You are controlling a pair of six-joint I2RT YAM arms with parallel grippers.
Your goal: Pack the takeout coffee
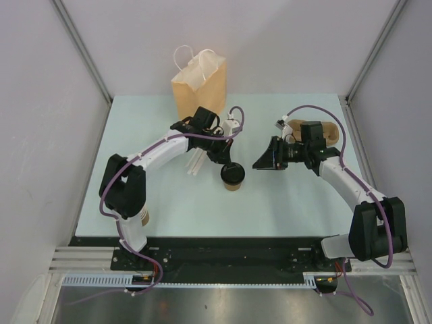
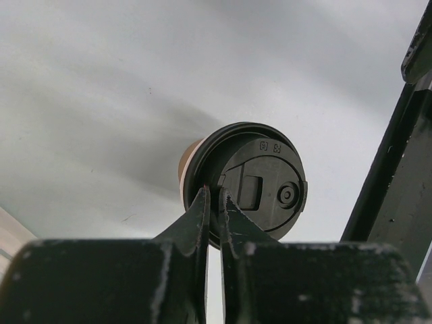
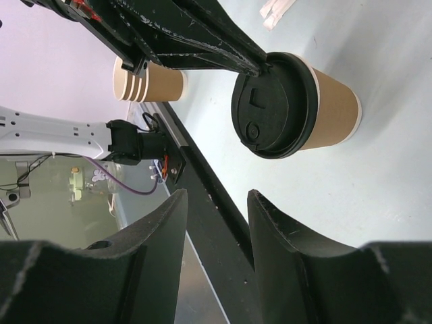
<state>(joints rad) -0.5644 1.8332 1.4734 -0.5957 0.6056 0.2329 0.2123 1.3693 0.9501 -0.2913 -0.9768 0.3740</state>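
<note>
- Pale mint bench boxed in by grey-white walls, both arm bases bolted along the near edge.
- Far side, a little left of centre: brown paper bag standing upright, white handles sticking up.
- Centre stage: takeout coffee, a tan kraft cup with its round black lid on, nearer than the bag and sitting between the two hands.
- Left hand right on it, reaching in from the bag side; fingers pressed nearly together, pushing on the black lid.
- Same contact seen from the right wrist camera: dark closed fingertips pressing on the lid's edge, cup body clear of any other contact.
- Cup base resting on the bench.
- Right hand partly open, nothing between the fingers, aimed at the lid from the right side, near it but apart.
- Stack of nested lidless cups off by the left arm's base, well apart from the coffee.
- White wrapped sticks lying flat under the left forearm, just left of the cup.
- Tan shape behind the right wrist, mostly hidden, too covered to name.
</note>
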